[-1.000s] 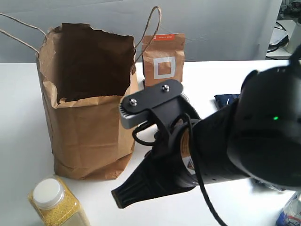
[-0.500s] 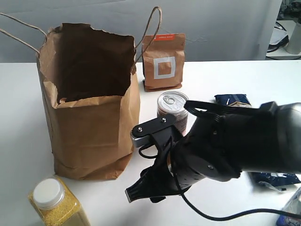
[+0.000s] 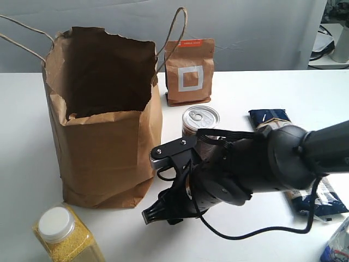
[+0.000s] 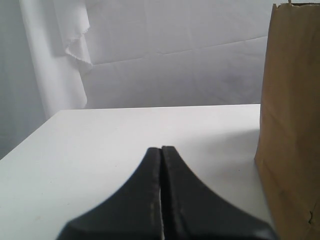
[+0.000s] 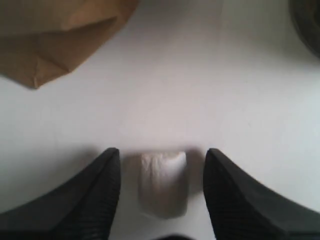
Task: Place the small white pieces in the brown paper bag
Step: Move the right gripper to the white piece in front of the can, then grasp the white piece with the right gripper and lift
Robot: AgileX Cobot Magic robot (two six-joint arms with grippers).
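Right gripper [image 5: 162, 156] is low over the table [image 3: 32, 180], jaws spread wide; one small white piece [image 5: 163, 182] lies on the table between the two fingers [image 5: 95, 190], a thin gap on each side, so nothing is gripped. The piece lies flat, its long axis running along the fingers. Only this one piece shows in any view; in the exterior view the right gripper [image 3: 152, 214] covers it.

Brown paper bag [image 3: 103, 147] stands upright at the left of the exterior view, mouth open, cord handles up; the right gripper is down just beside its front lower corner. The right wrist view shows that bag corner [image 5: 55, 40] near the piece but apart from it (bare table between).

Left gripper [image 4: 161, 150] has its fingers pressed together with nothing between them; it sits above bare table, with the bag's side [image 4: 292, 125] at the frame edge. It doesn't show in the exterior view.

Other items:
- Can [image 3: 200, 123] with a pull-tab lid stands just behind the right arm, beside the bag.
- Brown pouch [image 3: 188, 72] with a white square label stands upright behind the can.
- Jar [image 3: 68, 234] of yellow grains with a white lid sits in front of the bag.
- Blue packet [image 3: 270, 116] lies to the right of the can.
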